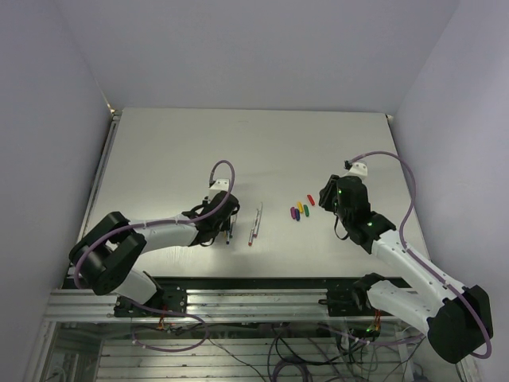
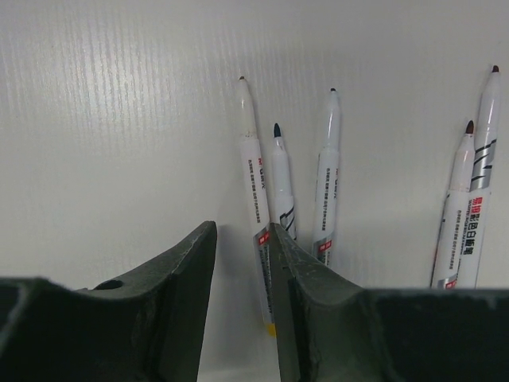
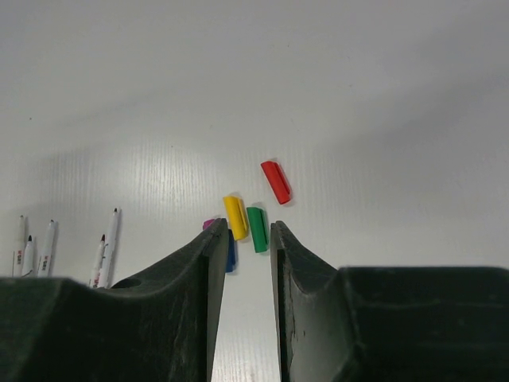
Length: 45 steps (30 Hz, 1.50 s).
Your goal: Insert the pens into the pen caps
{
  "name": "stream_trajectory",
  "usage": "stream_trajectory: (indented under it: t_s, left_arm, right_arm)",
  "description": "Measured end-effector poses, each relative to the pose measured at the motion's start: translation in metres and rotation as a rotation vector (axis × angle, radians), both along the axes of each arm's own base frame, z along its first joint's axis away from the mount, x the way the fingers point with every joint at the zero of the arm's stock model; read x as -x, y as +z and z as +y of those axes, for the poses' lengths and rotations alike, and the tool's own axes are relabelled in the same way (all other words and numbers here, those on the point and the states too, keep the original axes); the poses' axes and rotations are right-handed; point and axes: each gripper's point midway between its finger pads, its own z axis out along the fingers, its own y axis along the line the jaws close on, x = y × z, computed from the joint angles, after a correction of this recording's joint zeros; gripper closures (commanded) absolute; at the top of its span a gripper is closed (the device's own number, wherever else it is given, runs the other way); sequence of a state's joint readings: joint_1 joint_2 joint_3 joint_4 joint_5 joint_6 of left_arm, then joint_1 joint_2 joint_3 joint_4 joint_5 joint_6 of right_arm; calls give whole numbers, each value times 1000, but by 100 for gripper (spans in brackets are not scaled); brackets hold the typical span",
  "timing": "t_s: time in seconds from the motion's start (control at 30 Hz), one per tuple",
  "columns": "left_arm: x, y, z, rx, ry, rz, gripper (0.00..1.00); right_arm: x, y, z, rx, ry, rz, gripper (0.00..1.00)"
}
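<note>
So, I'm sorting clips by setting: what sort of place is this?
Probably a robotics lab cell: left arm and right arm bolted to a metal rail, plain pale walls boxing in the table, loose cables underneath.

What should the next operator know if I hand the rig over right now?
Left tool: open and gripping nothing. The leftmost pen runs into its gap, beside one finger.
Right tool: open and empty, just short of the caps.
Pens: all five lie uncapped on the table by the left tool, three close together and two off to one side.
Caps: yellow cap, green cap, magenta cap and blue cap lie clustered, with the red cap slightly apart.
Done: nothing capped.
Left: all five pens.
</note>
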<state>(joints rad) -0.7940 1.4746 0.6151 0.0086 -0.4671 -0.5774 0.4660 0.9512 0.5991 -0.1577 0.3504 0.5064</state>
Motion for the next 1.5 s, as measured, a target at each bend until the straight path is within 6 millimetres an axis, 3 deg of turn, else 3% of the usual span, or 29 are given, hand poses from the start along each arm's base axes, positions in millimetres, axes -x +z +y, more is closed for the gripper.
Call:
stream_trajectory:
  t_s: [0.87, 1.3, 1.5]
  left_arm:
    - [17, -10, 20, -103, 22, 92, 64]
    - [19, -11, 21, -119, 35, 116, 85]
    - [20, -12, 22, -112, 51, 120, 84]
  right_arm:
    - [1, -2, 5, -39, 8, 2, 73]
    - [2, -3, 6, -44, 13, 10, 73]
    - [6, -5, 5, -48, 3, 28, 68]
